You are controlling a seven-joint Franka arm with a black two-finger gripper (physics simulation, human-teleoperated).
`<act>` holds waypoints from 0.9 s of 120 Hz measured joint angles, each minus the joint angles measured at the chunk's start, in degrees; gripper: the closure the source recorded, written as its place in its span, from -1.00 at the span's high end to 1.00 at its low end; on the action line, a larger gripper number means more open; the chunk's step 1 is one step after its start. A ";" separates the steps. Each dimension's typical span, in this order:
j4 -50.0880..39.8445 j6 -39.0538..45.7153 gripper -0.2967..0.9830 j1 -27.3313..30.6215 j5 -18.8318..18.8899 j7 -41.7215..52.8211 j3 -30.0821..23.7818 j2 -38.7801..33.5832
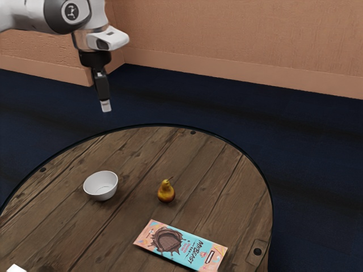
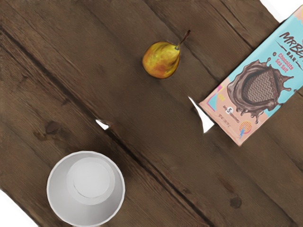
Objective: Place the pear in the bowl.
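Pear (image 1: pixel 166 191): yellow shading to reddish brown; set on the tabletop (image 1: pixel 116 224), well apart from the bowl (image 1: pixel 101 187); broad end down, stem leaning toward the exterior view's right.
Bowl: white and round, open side up; out toward the exterior view's left, slightly farther than the pear.
Hand (image 1: pixel 106 106): raised well above the tabletop, toward the exterior view's left and pointing down; cannot tell whether released or clenched.
Arm (image 1: pixel 34 17): white and dark gray, coming in from the exterior view's upper left.
Chocolate bar (image 1: pixel 181 245): lying flat, nearer than the pear and on the exterior view's right; pale blue and peach, marked "MrBeast".
Tabletop: brown wooden planks, with a rounded dark edge.
White thing (image 1: pixel 16 268): cut off at the exterior view's near left corner; cannot tell what kind.
Floor (image 1: pixel 317 141): dark blue, beyond the tabletop.
Wall (image 1: pixel 244 34): peach, at the far side.
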 joint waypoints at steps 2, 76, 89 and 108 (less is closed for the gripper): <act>0.00 0.18 0.53 0.11 0.00 0.46 0.00 0.01; -11.79 23.44 0.53 -4.98 -9.02 22.19 -0.62 13.25; -14.74 27.92 0.53 -5.13 -11.31 24.97 -0.62 16.15; -19.78 35.09 0.54 -5.11 -14.76 28.24 -0.62 16.97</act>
